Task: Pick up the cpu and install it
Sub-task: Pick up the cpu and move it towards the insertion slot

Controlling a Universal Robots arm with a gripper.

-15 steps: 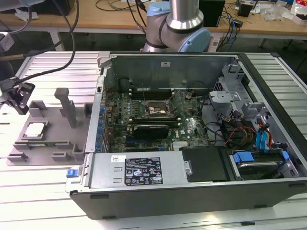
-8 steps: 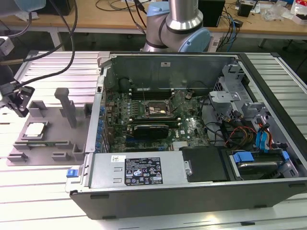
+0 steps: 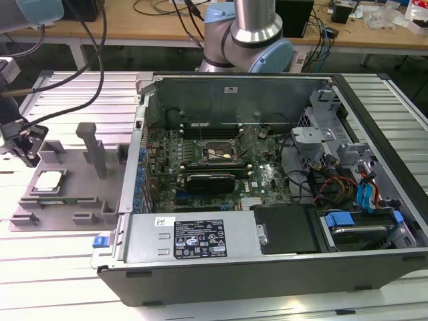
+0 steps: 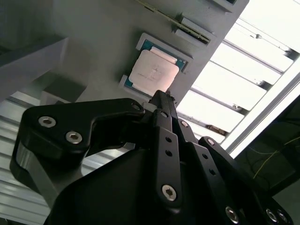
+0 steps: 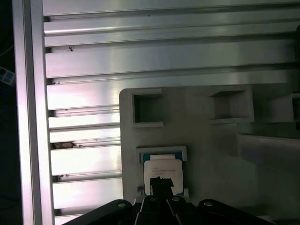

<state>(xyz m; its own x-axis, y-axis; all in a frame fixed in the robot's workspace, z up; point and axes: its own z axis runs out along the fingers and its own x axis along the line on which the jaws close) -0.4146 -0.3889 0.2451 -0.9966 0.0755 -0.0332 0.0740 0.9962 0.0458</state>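
Hovering over the cpu (image 4: 153, 71), the gripper (image 4: 161, 96) showed fingers (image 4: 165, 136) closed together and empty, the chip lying flat in an edge recess of the grey tray (image 5: 201, 140), evidently kept square for pickup.

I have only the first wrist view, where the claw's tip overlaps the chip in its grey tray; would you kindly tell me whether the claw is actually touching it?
Observer: It appears not. In the exterior view the claw hangs just off the chip, with a strip of grey tray showing between them.
Operator: Thank you. Where is the socket from there?
Observer: The socket lies on the green board inside the open computer case, to the exterior view's right of the tray.
Operator: Does anything stand between the chip and the case?
Observer: Yes, an upright grey post rises from the tray between them.
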